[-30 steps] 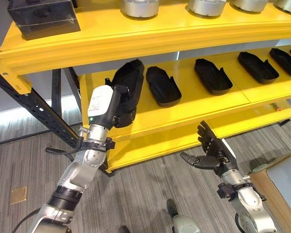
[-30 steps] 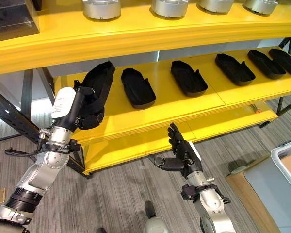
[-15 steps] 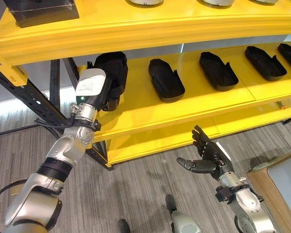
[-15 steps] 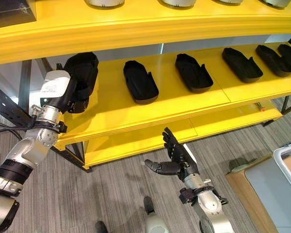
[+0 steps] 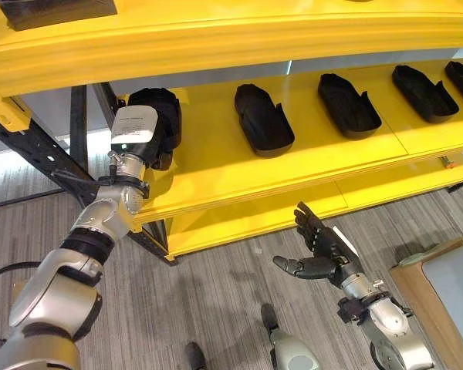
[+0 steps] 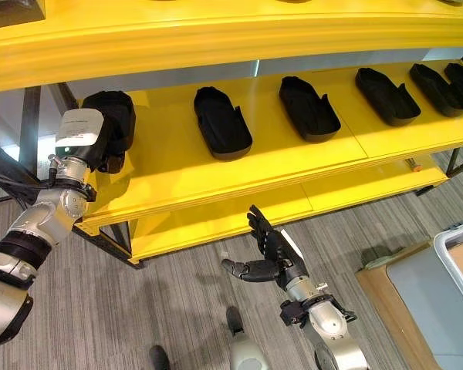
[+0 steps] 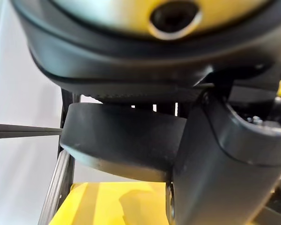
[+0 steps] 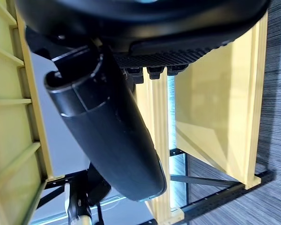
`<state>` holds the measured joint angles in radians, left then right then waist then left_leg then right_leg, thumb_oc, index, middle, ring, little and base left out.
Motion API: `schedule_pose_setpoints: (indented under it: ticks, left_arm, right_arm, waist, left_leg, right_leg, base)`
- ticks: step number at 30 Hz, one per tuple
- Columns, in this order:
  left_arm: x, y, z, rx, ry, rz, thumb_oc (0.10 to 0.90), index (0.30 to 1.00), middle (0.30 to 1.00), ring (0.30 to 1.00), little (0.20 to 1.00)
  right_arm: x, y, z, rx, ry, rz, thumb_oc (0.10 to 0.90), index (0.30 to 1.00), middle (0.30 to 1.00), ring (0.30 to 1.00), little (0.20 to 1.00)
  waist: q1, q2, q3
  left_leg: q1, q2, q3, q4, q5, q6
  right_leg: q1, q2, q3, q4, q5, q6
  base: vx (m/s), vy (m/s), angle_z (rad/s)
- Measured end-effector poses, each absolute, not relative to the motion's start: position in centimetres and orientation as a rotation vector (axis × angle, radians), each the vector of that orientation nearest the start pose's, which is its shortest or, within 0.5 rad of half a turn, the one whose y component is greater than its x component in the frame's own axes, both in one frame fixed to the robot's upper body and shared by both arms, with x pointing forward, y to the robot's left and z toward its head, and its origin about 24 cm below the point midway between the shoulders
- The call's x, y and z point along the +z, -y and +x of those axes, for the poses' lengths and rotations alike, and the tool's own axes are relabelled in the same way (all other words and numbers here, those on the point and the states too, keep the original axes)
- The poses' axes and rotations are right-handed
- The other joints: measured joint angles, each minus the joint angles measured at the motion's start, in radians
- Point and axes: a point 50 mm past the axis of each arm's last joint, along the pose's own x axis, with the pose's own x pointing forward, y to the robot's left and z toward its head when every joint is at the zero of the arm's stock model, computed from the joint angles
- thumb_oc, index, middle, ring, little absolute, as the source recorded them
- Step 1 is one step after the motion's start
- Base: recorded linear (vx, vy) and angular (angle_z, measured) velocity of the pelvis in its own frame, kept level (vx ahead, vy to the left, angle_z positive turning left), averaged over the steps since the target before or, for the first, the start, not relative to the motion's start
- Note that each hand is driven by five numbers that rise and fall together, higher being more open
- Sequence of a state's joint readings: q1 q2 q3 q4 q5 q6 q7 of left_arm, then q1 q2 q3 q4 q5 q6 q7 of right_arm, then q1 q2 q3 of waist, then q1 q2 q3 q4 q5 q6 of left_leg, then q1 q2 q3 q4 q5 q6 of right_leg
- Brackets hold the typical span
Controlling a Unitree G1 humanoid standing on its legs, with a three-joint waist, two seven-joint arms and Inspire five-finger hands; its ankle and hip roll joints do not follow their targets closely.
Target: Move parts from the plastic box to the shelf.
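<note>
A black part (image 5: 158, 116) sits at the left end of the yellow shelf (image 5: 216, 173), on its middle tier, with the left hand (image 5: 139, 135) against its near side; its fingers are closed on the part. To the right on the same tier lie 5 more black parts in a row, the nearest (image 5: 262, 119) well apart. Below the shelf's front edge, the right hand (image 5: 318, 254) hangs over the grey floor (image 5: 216, 308), fingers spread wide, holding nothing.
</note>
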<state>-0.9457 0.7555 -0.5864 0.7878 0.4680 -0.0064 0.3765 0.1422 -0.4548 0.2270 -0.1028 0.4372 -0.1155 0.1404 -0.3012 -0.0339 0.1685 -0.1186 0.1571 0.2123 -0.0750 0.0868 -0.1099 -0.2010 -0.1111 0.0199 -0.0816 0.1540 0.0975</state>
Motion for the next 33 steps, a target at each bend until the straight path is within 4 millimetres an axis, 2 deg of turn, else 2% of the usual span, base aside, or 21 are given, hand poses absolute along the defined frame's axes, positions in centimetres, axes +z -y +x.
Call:
schedule_pose_setpoints:
  ticks: [2, 8, 18, 21, 26, 33]
  left_arm:
    - [21.6, -24.3, 39.1, 0.32, 0.343, 1.42, 0.4, 0.3, 0.3, 0.3, 0.3]
    - [24.5, -24.1, 40.0, 0.398, 0.36, 1.332, 0.4, 0.3, 0.3, 0.3, 0.3]
    - [25.4, -24.2, 40.1, 0.434, 0.375, 1.288, 0.4, 0.3, 0.3, 0.3, 0.3]
    - [24.9, -24.4, 40.4, 0.469, 0.339, 1.238, 0.4, 0.3, 0.3, 0.3, 0.3]
    - [25.2, -24.1, 40.5, 0.481, 0.341, 1.225, 0.4, 0.3, 0.3, 0.3, 0.3]
    - [24.6, -24.3, 40.8, 0.505, 0.281, 1.211, 0.4, 0.3, 0.3, 0.3, 0.3]
  right_arm:
    - [4.3, 17.8, 21.8, 0.351, -0.025, 0.018, 0.9, 1.0, 1.0, 1.0, 1.0]
    - [5.4, 17.8, 22.8, 0.382, 0.009, -0.008, 0.9, 1.0, 1.0, 1.0, 1.0]
    - [6.1, 17.7, 23.2, 0.388, 0.041, 0.005, 0.9, 1.0, 1.0, 1.0, 1.0]
    - [6.0, 17.7, 23.1, 0.386, 0.033, -0.001, 0.9, 1.0, 1.0, 1.0, 1.0]
    - [6.0, 17.7, 23.0, 0.397, 0.03, 0.008, 0.9, 1.0, 1.0, 1.0, 1.0]
    - [6.0, 17.9, 22.9, 0.398, 0.024, -0.002, 0.9, 1.0, 1.0, 1.0, 1.0]
  waist:
    - [-0.002, 0.005, 0.063]
    - [-0.004, 0.014, 0.126]
    - [-0.002, 0.01, 0.135]
    - [-0.001, 0.01, 0.135]
    - [0.004, 0.012, 0.156]
    - [0.006, 0.012, 0.158]
  left_leg:
    - [-0.004, 0.0, -0.001, 0.0, 0.003, 0.0]
    - [-0.057, 0.003, -0.001, 0.018, 0.007, 0.001]
    - [-0.074, 0.015, -0.002, 0.017, 0.01, -0.005]
    - [-0.087, 0.017, -0.002, 0.02, 0.012, -0.006]
    - [-0.093, 0.017, -0.015, 0.028, 0.012, -0.006]
    - [-0.104, 0.017, -0.028, 0.037, 0.012, -0.006]
  right_leg:
    - [-0.007, 0.001, 0.001, 0.007, 0.0, 0.0]
    - [-0.067, 0.004, 0.002, 0.036, 0.0, 0.0]
    - [-0.09, 0.017, 0.001, 0.046, -0.003, -0.004]
    - [-0.105, 0.018, 0.002, 0.052, -0.004, -0.005]
    - [-0.106, 0.018, -0.003, 0.063, -0.008, -0.007]
    - [-0.106, 0.016, -0.009, 0.065, -0.009, -0.008]
  base:
    - [-0.08, -0.019, -0.01]
    - [-0.05, -0.03, -0.02]
    - [-0.01, -0.006, -0.01]
    - [-0.01, -0.01, -0.01]
    - [-0.01, -0.015, 0.05]
    - [0.0, -0.006, 0.04]
